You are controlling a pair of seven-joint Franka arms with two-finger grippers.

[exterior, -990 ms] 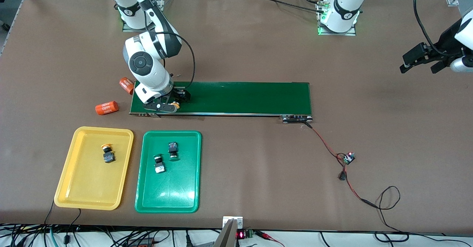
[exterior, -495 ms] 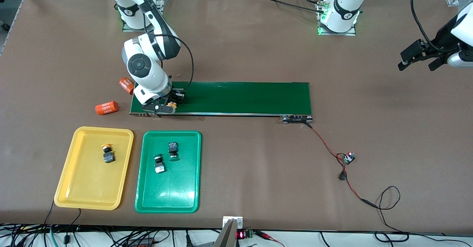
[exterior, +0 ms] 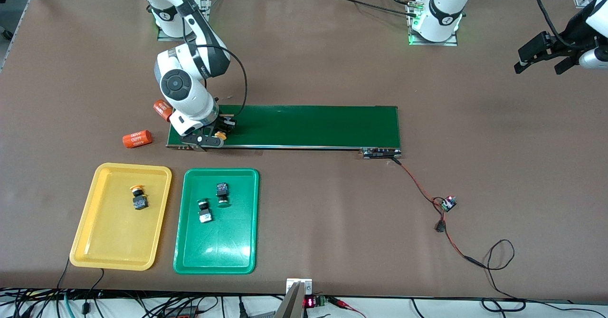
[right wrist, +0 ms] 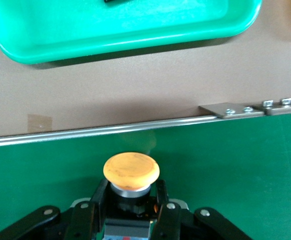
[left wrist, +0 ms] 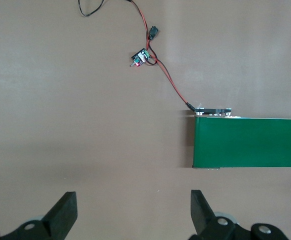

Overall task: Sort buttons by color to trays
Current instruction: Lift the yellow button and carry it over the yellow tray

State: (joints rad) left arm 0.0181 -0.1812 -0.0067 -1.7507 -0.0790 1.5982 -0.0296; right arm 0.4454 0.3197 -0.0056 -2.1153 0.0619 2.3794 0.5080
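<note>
On the conveyor belt [exterior: 308, 126], the right gripper [exterior: 221, 135] clamps the last yellow button [right wrist: 131, 170] — three others already sorted — left gripper [left wrist: 130, 215] waits, spread wide over bare table.

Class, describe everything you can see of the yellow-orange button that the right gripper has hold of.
The yellow-orange button has a round, smooth, slightly domed mushroom cap, a silvery collar under it and a black blocky body, looking like plastic. The right gripper is shut on the body, one finger on each side, cap pointing away from the wrist. It is at the conveyor belt, at the right arm's end, by the metal edge rail; whether it is lifted off the belt cannot be told.
</note>
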